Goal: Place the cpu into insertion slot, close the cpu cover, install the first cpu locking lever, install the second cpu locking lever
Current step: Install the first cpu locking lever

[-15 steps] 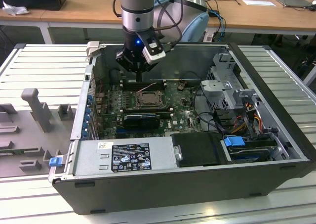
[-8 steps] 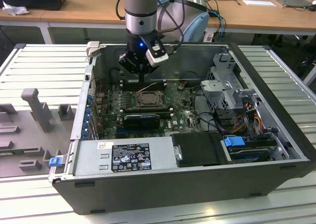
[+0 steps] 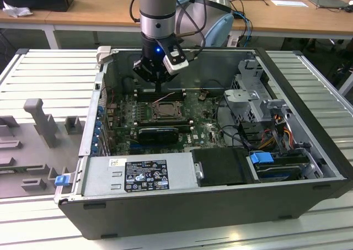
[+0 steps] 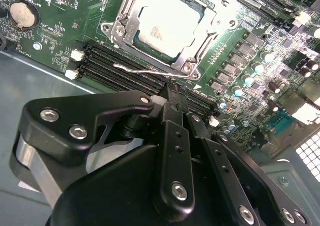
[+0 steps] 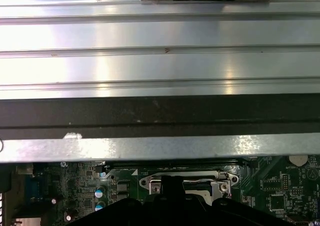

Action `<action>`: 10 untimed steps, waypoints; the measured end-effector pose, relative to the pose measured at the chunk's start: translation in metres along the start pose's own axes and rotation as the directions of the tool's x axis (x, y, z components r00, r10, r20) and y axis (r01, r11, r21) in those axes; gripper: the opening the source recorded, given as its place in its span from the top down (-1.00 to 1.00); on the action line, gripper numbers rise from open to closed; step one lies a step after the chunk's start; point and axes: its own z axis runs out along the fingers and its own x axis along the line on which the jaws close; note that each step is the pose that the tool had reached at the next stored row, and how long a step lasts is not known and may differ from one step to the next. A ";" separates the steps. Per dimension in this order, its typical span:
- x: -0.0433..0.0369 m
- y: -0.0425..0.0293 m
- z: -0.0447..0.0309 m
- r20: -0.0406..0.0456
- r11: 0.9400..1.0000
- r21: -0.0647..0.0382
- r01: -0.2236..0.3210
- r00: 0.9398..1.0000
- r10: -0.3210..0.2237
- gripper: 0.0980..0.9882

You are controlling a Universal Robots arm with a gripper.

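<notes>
The gripper (image 4: pixel 172 94) hangs low over the motherboard (image 4: pixel 65 26) inside the open PC case (image 3: pixel 309 206), its black fingers (image 4: pixel 175 136) pressed together into a narrow tip w/ nothing between them. In the second wrist view that tip sits right at the socket's near edge, beside a thin wire locking lever (image 4: pixel 142 69) that lies along the memory slots (image 4: pixel 120 69), sprung free and not hooked.

The cpu (image 4: pixel 170 24) is already seated in the insertion slot (image 4: pixel 192 69); its pale lid shows through the window of the cpu cover (image 4: pixel 127 19), which looks to lie down flat over it. So placing and closing seem done, and the step in hand is prob. the first lever.

Doing it well, as a judgement: the closed tip should bear on the lever's bent handle end, not mid-wire, since a springy wire can slip off a narrow contact. Push should go down and then sideways under the retaining hook, slow, w/ the tip kept clear of the memory slot clips (image 4: pixel 75 56) and small caps nearby. If the cover isn't fully flat, the lever could bind, so it's worth checking seating first.

In the exterior view the gripper (image 3: pixel 160 87) stands just behind the socket (image 3: pixel 164 111), arm approx. vertical.
</notes>
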 end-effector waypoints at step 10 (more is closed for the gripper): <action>-0.0018 0.0000 0.0011 0.000 1.000 -0.001 0.000 1.000 0.000 0.98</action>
